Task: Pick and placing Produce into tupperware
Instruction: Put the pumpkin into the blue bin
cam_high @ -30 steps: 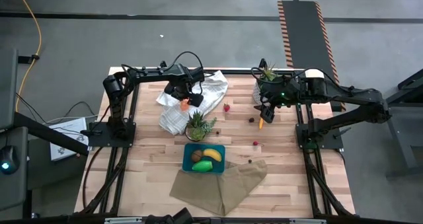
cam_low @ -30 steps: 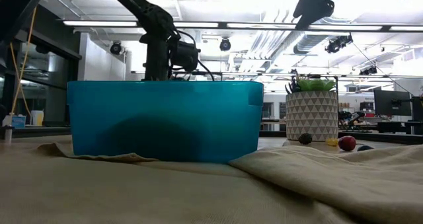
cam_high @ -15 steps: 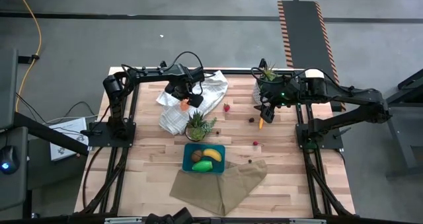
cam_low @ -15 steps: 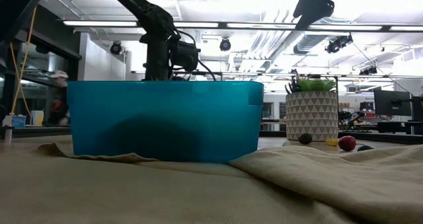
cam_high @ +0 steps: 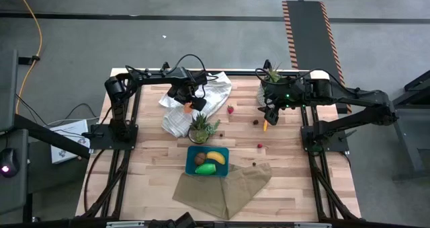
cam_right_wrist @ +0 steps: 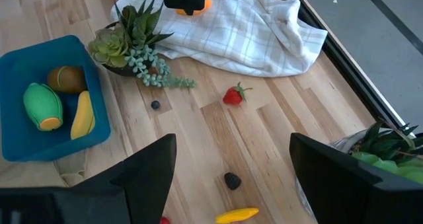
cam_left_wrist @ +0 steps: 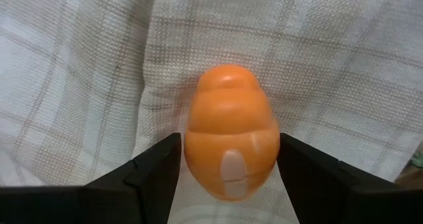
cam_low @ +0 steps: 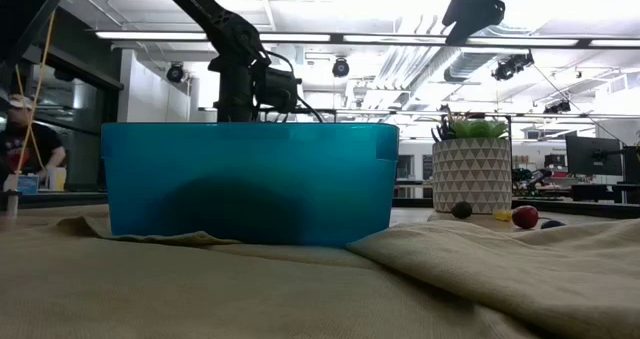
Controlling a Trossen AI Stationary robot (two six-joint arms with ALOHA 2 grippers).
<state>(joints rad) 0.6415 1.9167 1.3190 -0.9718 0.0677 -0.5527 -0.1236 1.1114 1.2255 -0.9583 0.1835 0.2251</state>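
Observation:
My left gripper (cam_high: 189, 104) stands over the white checked towel (cam_high: 201, 97), shut on an orange piece (cam_left_wrist: 231, 135). The teal tupperware (cam_high: 191, 154) lies near the table's near edge and holds a banana (cam_high: 216, 157), a brown kiwi (cam_high: 199, 159) and a green pepper (cam_high: 206, 168). My right gripper (cam_right_wrist: 231, 184) is open and hovers above bare wood at the right. Under it lie a strawberry (cam_right_wrist: 232, 95), a dark berry (cam_right_wrist: 231, 180) and a yellow-orange piece (cam_right_wrist: 236, 215). My left gripper pinches the orange piece at its wider end (cam_left_wrist: 231, 174), one finger (cam_left_wrist: 155, 171) on each side, coming from above and pointing down. The narrower end (cam_left_wrist: 228, 78) sticks out past the fingertips. Whether the piece is lifted or rests on the towel, I cannot tell.
A spiky potted plant (cam_high: 201, 127) stands between the towel and the tupperware, another (cam_high: 272, 77) at the far right. A tan cloth (cam_high: 225, 187) lies at the near edge, partly under the tupperware. Small berries (cam_high: 259, 146) are scattered on the wood. A person (cam_low: 20, 144) shows in the room.
A person has come into the low view in the room beyond the table. Both arms and the produce stand as before.

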